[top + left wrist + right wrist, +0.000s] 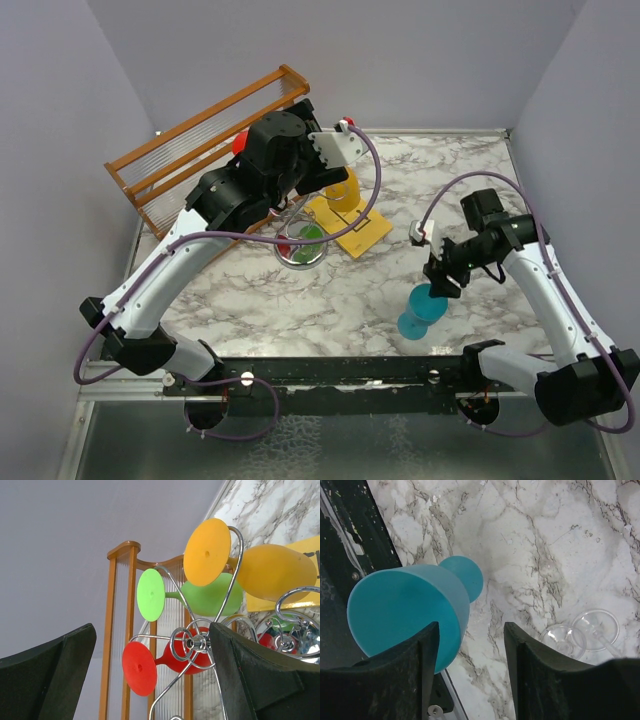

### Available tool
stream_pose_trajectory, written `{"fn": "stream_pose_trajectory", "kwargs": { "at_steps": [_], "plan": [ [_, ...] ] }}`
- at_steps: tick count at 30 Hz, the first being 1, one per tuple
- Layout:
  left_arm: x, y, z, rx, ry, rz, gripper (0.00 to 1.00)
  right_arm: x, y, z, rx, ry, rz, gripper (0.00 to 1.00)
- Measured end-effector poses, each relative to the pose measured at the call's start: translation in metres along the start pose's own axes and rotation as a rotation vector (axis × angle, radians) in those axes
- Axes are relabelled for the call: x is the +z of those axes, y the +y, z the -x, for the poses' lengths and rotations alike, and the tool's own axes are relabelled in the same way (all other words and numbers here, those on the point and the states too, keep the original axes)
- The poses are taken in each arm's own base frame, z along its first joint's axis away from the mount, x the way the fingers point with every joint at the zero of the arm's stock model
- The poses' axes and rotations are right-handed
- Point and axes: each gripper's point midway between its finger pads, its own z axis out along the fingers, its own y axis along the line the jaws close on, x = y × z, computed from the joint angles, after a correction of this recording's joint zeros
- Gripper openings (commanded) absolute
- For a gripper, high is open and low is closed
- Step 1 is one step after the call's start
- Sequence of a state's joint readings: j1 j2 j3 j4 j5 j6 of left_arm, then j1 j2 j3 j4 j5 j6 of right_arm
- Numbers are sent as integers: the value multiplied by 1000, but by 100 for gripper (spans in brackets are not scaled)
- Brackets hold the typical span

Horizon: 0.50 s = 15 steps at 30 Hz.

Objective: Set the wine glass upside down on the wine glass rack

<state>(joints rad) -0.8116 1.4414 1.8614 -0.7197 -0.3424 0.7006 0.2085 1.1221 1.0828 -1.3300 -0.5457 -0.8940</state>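
right gripper (472, 627) agape, finger (415, 680) hiding wine glass (395, 605) edge; left gripper (152, 630) agape by wine glass rack (195, 642)

Five wine glasses: one orange glass (272, 572), one green glass (210, 599), one red glass (175, 660), one teal glass (405, 615) and one clear glass (595, 630). Two racks: one silver wire rack (196, 641) and one wooden slatted rack (205, 145) at the far left corner of the tabletop (300, 310). One yellow sheet (362, 232).
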Motion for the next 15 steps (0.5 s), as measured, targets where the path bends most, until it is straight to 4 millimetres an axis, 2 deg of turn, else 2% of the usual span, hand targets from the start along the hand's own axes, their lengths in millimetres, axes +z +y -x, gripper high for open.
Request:
{"fn": "stream_pose_trajectory", "kwargs": {
  "at_steps": [4, 6, 9, 10, 15],
  "plan": [
    [1, -2, 1, -8, -6, -8, 99, 4, 1, 1, -3, -1, 10, 45],
    [2, -4, 2, -14, -9, -14, 99, 7, 1, 1, -3, -1, 19, 38],
    [4, -6, 2, -20, -9, -20, 99, 15, 3, 0, 4, 8, 47, 8],
    [4, -6, 2, -21, -9, -21, 99, 17, 3, 0, 10, 11, 54, 2],
    [4, -7, 3, -35, -16, -24, 99, 17, -1, 13, -11, -27, 60, 1]
  ]
}}
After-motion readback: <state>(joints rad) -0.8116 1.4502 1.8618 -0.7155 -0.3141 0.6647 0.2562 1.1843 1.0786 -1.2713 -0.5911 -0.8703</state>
